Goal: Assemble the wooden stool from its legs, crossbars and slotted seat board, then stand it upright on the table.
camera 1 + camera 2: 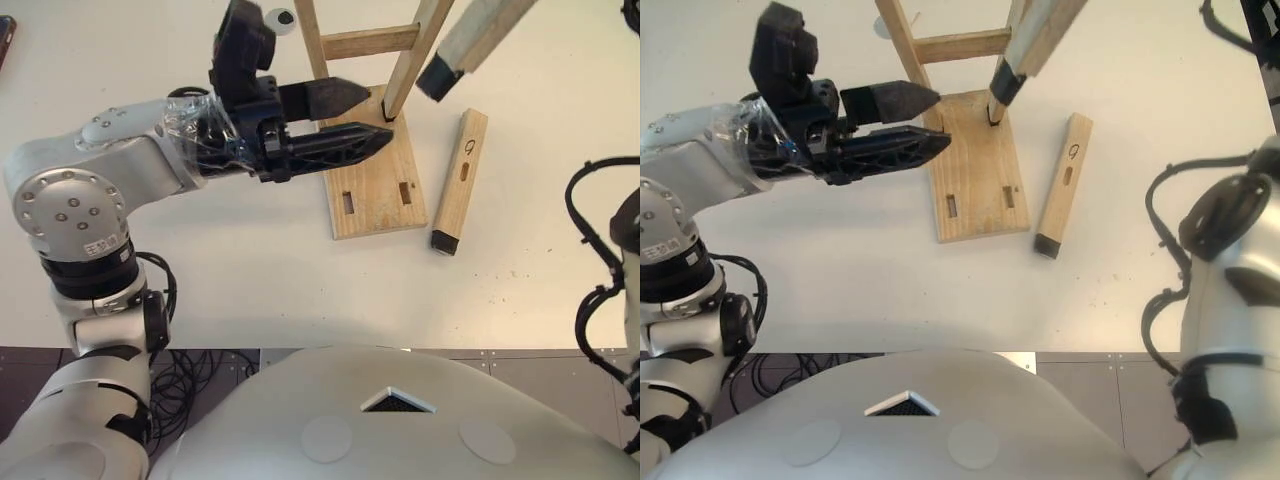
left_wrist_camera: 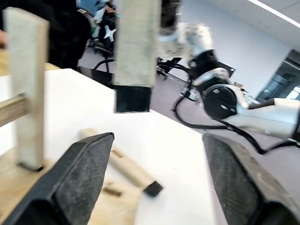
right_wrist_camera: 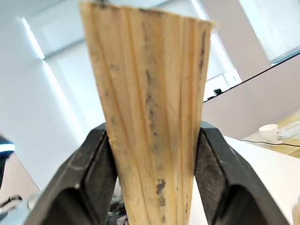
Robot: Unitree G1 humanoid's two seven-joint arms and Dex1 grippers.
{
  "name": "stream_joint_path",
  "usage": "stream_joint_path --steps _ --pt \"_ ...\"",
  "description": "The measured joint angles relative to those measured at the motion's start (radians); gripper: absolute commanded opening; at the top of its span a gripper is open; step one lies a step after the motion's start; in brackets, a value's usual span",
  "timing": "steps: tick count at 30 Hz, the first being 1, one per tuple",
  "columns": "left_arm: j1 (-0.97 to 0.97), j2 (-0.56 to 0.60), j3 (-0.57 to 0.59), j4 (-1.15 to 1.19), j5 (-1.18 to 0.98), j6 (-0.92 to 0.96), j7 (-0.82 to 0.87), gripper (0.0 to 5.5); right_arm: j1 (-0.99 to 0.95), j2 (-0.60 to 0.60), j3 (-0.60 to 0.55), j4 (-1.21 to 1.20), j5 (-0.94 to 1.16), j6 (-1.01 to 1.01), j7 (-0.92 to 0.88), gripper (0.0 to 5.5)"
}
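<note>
The white table (image 1: 200,270) bears the slotted seat board (image 1: 372,190), which lies flat with its long axis running away from the robot and two empty slots (image 1: 347,201) at its near end. Two standing legs (image 1: 412,60) rise from its far end, joined by a crossbar (image 1: 370,42) that runs left to right. The right gripper (image 3: 153,140) is clamped on a third leg (image 1: 485,25). This leg hangs slanted above the table, its black-capped end (image 1: 438,78) pointing down and left, just beside the right standing leg. A loose leg (image 1: 460,175) lies flat on the table right of the board, roughly parallel to it, its black cap towards the robot. The left gripper (image 1: 380,115) hovers over the board's far left edge, fingers apart, pointing right.
</note>
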Motion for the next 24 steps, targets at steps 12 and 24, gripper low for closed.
stream_joint_path --steps 12,24 --pt "-0.115 -0.030 0.033 0.474 0.241 -0.085 0.041 1.44 0.533 0.143 0.091 -0.469 -0.060 -0.373 -0.060 2.11" --pt "-0.113 -0.035 0.068 0.466 0.280 -0.065 0.007 0.00 0.557 0.059 0.254 -0.418 -0.154 -0.509 0.048 2.11"
